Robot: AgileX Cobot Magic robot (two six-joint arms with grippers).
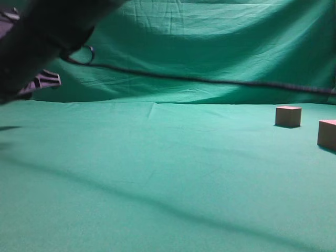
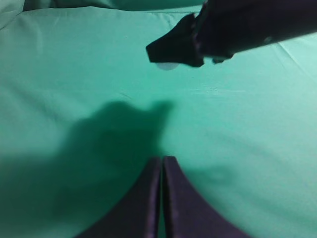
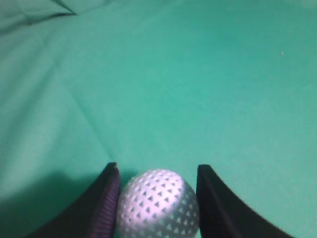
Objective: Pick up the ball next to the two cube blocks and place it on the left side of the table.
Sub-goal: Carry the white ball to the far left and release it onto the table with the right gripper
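Note:
The ball (image 3: 157,206), pale with a dotted surface, sits between the two dark fingers of my right gripper (image 3: 157,168), which is shut on it just above the green table (image 3: 198,89). In the left wrist view the right gripper (image 2: 173,47) reaches in from the upper right, with a pale sliver of the ball (image 2: 166,66) under its tip. My left gripper (image 2: 162,159) is shut and empty over bare cloth. The two cube blocks (image 1: 288,116) (image 1: 327,134) stand at the far right of the exterior view, far from both grippers.
The right arm (image 1: 47,31) fills the exterior view's upper left as a dark blur. A black cable (image 1: 210,80) hangs across the green backdrop. Wrinkled green cloth (image 1: 157,173) covers the whole table.

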